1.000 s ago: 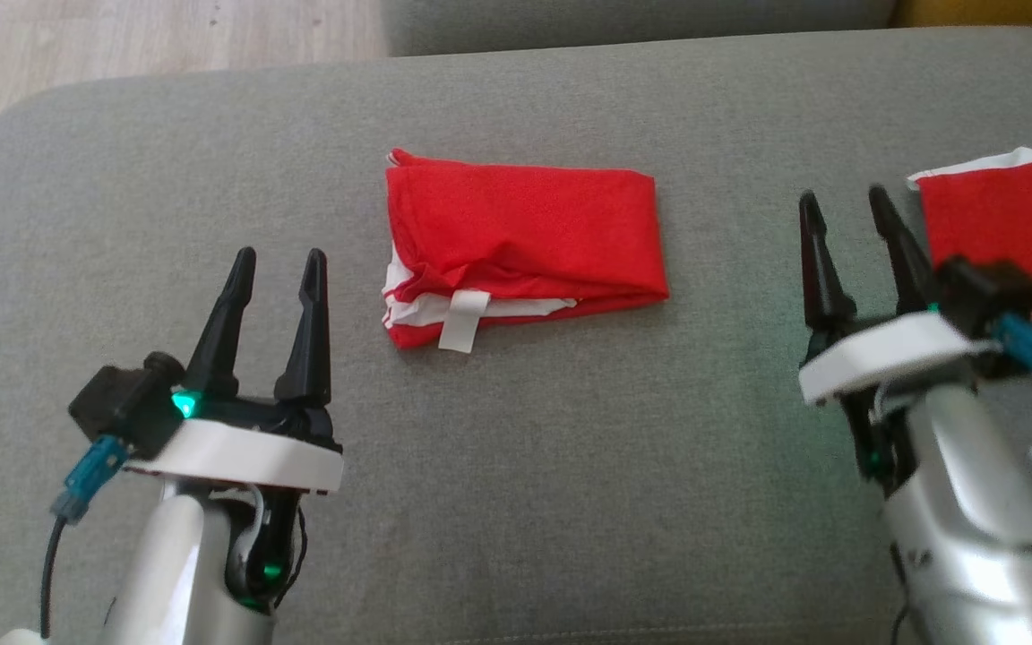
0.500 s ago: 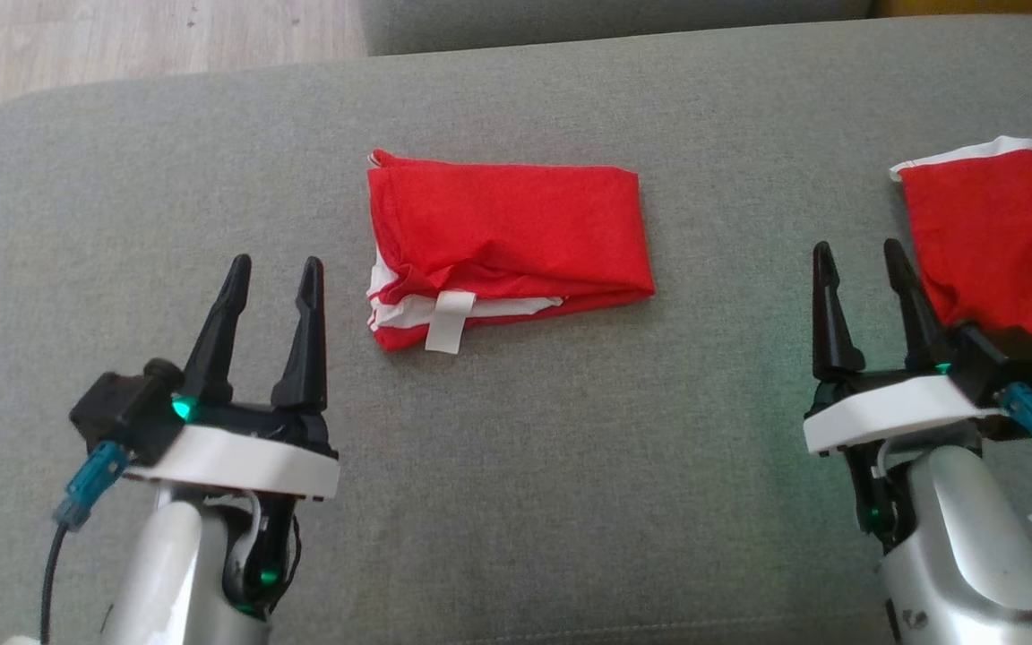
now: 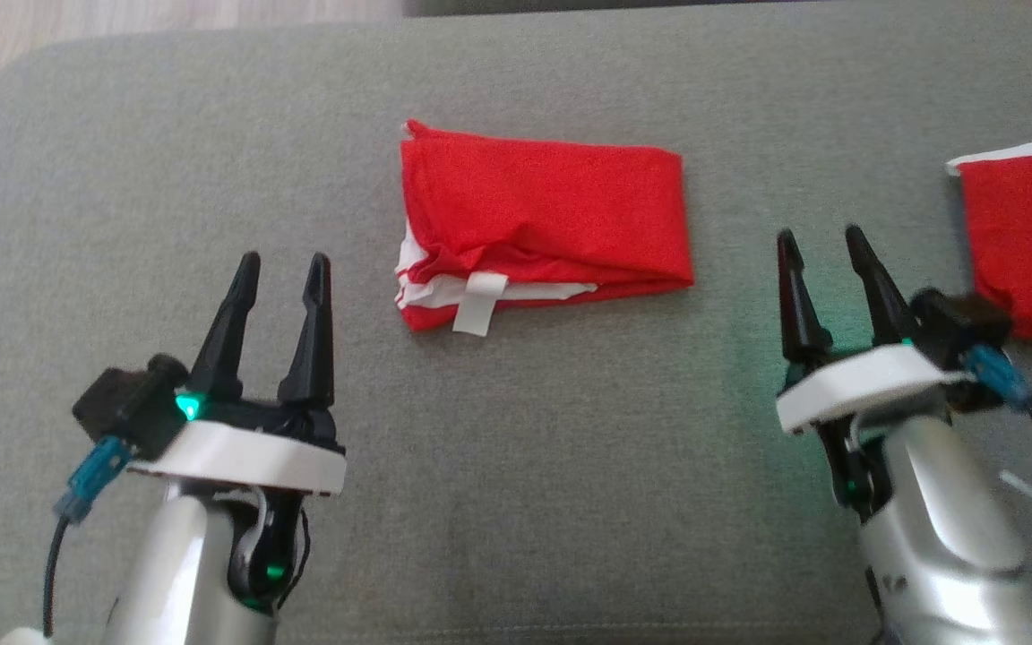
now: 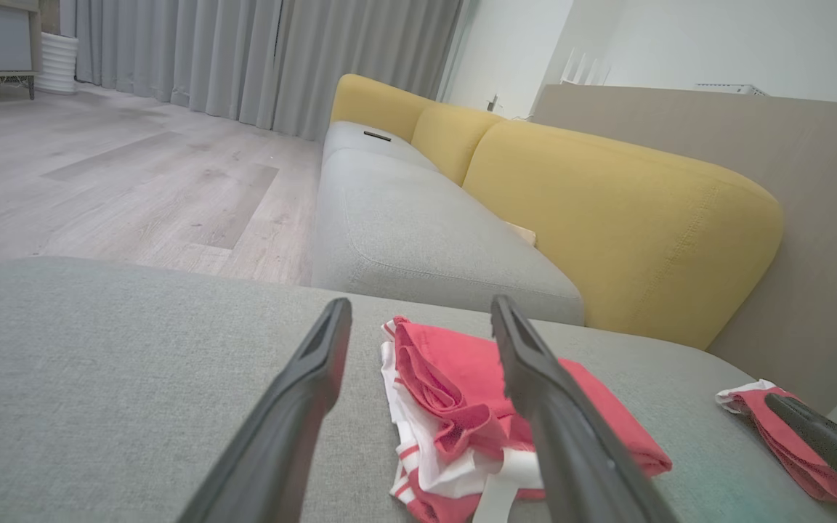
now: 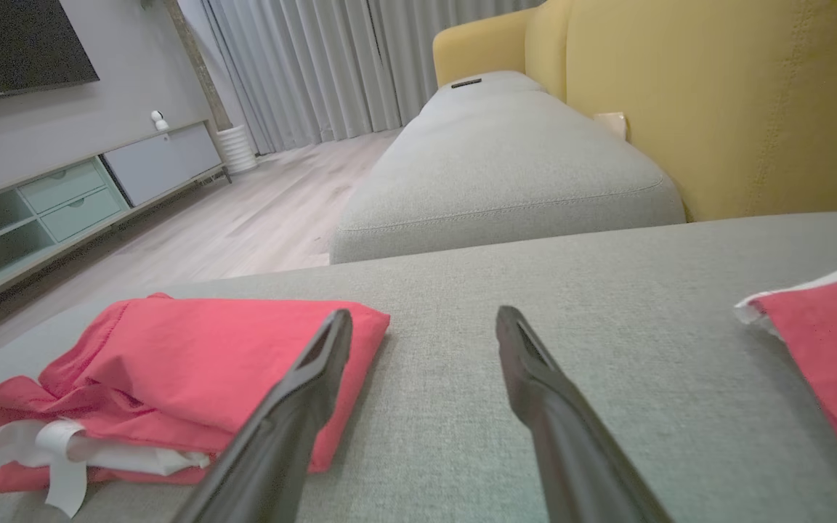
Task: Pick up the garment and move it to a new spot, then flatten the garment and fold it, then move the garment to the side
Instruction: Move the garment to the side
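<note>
**Folded garment lies on the cushion, both pincers released**

A broad grey sofa cushion (image 3: 516, 502) spreads under everything in the head view. In the left wrist view a yellow backrest (image 4: 607, 211) rises behind a farther grey seat, with a wooden floor (image 4: 99, 181) and grey curtains (image 4: 244, 51) beyond.

The folded red garment (image 3: 552, 206) lies flat on the cushion near its middle, ahead of the two arms and between them. It forms a rough rectangle, long side running left to right. Its top layer is plain red, and white-striped layers show along its lower left edge. A second red cloth (image 3: 1031, 242) with a white hem lies at the right edge of the head view, well apart from the folded one and partly cut off by the frame.

The left pincer (image 3: 283, 262) hovers at the lower left, fingers spread and grasping nothing, tips near the garment's left end but apart from it. The right pincer (image 3: 820, 235) stands between the two red pieces, also released and empty, its fingers clear of both.

A white label (image 3: 477, 305) hangs from the garment's lower edge, onto the cushion.
</note>
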{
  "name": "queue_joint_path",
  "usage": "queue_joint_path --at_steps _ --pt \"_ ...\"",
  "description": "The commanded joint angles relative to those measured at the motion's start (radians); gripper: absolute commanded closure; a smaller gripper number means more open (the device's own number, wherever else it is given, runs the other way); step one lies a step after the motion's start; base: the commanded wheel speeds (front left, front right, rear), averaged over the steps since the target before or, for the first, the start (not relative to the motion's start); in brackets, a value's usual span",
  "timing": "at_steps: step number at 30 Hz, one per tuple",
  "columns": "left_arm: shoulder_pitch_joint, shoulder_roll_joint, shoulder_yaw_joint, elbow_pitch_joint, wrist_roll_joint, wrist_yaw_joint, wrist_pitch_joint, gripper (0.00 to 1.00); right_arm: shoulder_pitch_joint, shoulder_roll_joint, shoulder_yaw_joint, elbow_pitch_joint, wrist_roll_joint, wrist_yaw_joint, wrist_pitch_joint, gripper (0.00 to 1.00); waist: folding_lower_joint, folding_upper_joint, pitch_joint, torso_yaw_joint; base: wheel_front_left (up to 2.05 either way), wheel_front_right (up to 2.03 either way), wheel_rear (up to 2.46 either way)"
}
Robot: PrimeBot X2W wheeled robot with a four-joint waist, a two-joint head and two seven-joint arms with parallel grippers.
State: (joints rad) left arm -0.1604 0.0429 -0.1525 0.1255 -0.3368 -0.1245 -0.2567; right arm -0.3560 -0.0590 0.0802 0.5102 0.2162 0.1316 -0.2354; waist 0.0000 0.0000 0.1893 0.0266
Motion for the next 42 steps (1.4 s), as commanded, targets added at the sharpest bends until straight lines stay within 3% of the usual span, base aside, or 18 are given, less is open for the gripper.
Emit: queue_joint_path --at_steps 1,9,22,23,24,25,30,37,42 --pt "-0.061 0.008 0.020 -0.033 -0.002 -0.006 -0.005 0.00 -0.070 0.009 0.035 -0.005 0.007 -0.001 0.014 0.00 0.0000 0.0000 0.024 0.023 0.00 0.00 0.00" --pt "-0.111 0.007 -0.014 -0.041 -0.021 -0.006 -0.005 0.00 -0.185 0.009 0.024 0.125 -0.010 -0.001 0.100 0.00 0.0000 0.0000 0.093 0.086 0.00 0.00 0.00" --pt "-0.135 0.007 -0.048 -0.019 -0.040 -0.006 -0.005 0.00 -0.331 0.009 0.087 0.389 0.151 -0.001 0.192 0.00 0.0000 0.0000 0.127 0.183 0.00 0.00 0.00" --pt "-0.135 0.007 -0.046 -0.018 -0.041 -0.006 -0.005 0.00 -0.339 0.009 0.099 0.403 0.147 -0.001 0.188 0.13 0.0000 0.0000 0.126 0.184 0.00 0.00 0.00" --pt "-0.133 0.007 -0.044 -0.018 -0.040 -0.006 -0.005 0.00 -0.346 0.009 0.112 0.416 0.141 -0.001 0.184 0.80 0.0000 0.0000 0.123 0.182 0.00 0.00 0.00" --pt "-0.131 0.007 -0.040 -0.017 -0.039 -0.006 -0.005 0.00 -0.353 0.009 0.126 0.427 0.135 -0.001 0.176 1.00 0.0000 0.0000 0.119 0.179 0.00 0.00 0.00" --pt "-0.117 0.007 -0.029 -0.011 -0.025 -0.006 -0.005 0.00 -0.378 0.009 0.174 0.462 0.089 -0.001 0.115 1.00 0.0000 0.0000 0.087 0.143 0.00 0.00 0.00" --pt "-0.097 0.007 -0.036 -0.024 -0.001 -0.006 -0.005 0.00 -0.415 -0.003 0.193 0.472 -0.090 -0.001 0.036 1.00 0.0000 0.0000 0.033 0.049 0.00 0.00 0.00" --pt "-0.088 0.008 -0.079 -0.040 0.029 -0.006 -0.005 0.00 -0.419 -0.078 0.288 0.422 -0.153 -0.001 0.038 1.00 0.0000 0.0000 0.010 -0.034 0.00 0.00 0.00"
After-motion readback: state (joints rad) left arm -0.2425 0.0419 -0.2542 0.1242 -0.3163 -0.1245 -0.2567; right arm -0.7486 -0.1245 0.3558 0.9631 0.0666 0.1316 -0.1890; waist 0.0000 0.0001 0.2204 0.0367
